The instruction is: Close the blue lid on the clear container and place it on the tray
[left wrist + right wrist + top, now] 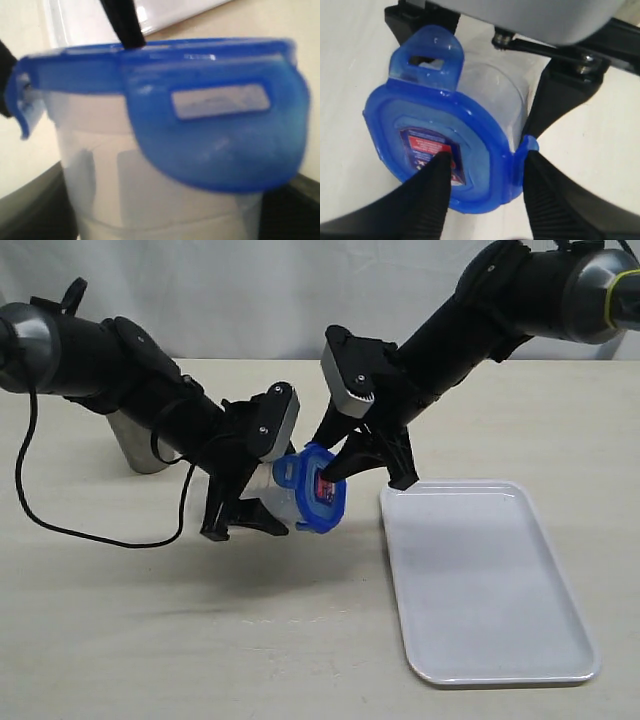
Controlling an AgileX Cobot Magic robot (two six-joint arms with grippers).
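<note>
Just left of the tray [480, 580], above the surface [150, 640], the left gripper [245, 515] clamps the container [272, 502], tilted over. The lid [318, 490] covers its mouth. The right gripper [368, 472] straddles the lid's edge, fingers apart; whether it squeezes, I can't tell.

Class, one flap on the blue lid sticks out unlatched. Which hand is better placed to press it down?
Right. The right hand is right at the blue lid; the left hand is busy holding the clear container.
</note>
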